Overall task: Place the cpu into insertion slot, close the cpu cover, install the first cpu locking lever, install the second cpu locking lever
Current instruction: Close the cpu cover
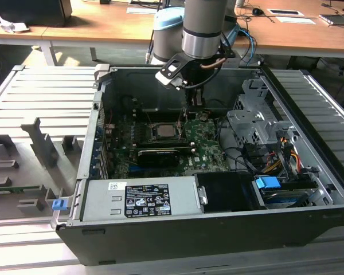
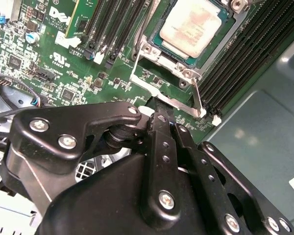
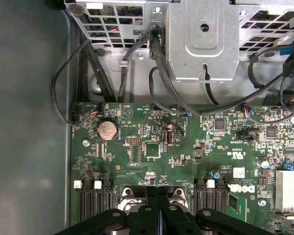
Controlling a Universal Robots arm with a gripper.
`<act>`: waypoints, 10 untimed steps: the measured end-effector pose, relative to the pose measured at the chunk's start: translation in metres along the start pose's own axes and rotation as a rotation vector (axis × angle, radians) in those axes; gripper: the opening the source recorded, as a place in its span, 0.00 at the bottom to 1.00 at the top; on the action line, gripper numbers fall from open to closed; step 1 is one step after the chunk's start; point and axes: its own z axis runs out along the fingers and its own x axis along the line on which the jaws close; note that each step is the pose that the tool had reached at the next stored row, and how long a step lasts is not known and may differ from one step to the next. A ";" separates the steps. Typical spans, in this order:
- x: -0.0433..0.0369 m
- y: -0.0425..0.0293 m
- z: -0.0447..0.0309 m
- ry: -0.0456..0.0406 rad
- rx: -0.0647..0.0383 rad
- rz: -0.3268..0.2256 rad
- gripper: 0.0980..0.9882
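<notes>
The cpu [image 2: 191, 24] lies flat in the insertion slot [image 2: 154, 53] on the green board, pale metal top up; the exterior view shows the cpu [image 1: 163, 132] at the board's middle. The cpu cover [image 2: 221, 38] frames the chip and looks lowered around it. A thin silvery locking lever [image 2: 172, 98] runs along the socket's near side. My gripper [image 2: 156, 105] is shut, with nothing seen between its fingers, and its tip is at this lever's bent end. In the first wrist view the gripper [image 3: 158, 198] points down between two socket corners. In the exterior view the gripper [image 1: 193, 109] hangs inside the case, just beyond the socket.
Long black memory slots [image 2: 235, 58] flank the socket. A long black card [image 1: 159, 156] stands in front of it. A grey drive cage [image 1: 249, 123] with cables [image 3: 108, 73] is on the exterior view's right, and a power supply [image 1: 140, 197] sits at the front. Case walls surround the board.
</notes>
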 end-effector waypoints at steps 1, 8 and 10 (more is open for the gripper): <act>0.0000 -0.0001 0.0000 0.0000 0.000 0.000 0.01; 0.0000 -0.0033 -0.0001 0.0000 0.000 0.000 0.01; 0.0000 -0.0038 -0.0001 0.0000 0.000 0.000 0.01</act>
